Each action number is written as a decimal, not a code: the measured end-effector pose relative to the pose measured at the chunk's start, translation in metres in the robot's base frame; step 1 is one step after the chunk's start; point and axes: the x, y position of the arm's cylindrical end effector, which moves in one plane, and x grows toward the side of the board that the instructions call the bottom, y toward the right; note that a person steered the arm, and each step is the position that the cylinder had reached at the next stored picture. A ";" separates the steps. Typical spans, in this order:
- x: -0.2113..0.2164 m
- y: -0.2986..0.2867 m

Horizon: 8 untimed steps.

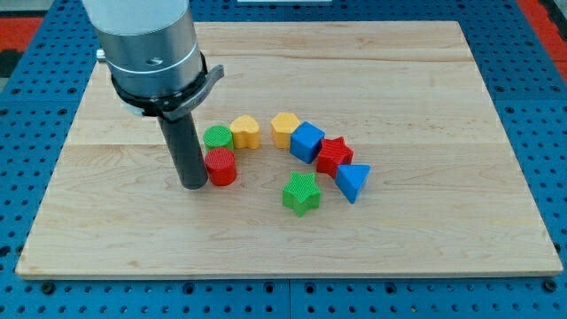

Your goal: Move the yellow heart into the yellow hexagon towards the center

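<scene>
Green star [301, 193]: sitting nearest the view's bottom, alone below the cluster.
Blue triangle [353, 182]: lying just right of the star, touching the red star [334, 155].
My tip [193, 184]: resting on the tabletop [425, 239], touching the red cylinder [221, 167] from the view's left.
Fingers: the arm is carrying none, only the rod.
Blue cube [306, 142]: sitting between the red star and the yellow hexagon [284, 128], touching both.
Yellow heart [245, 132]: sitting left of the hexagon, a gap showing between them.
Green cylinder [218, 137]: touching the heart's left side.
</scene>
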 end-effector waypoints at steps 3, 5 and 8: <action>-0.069 -0.030; -0.075 0.063; -0.075 0.020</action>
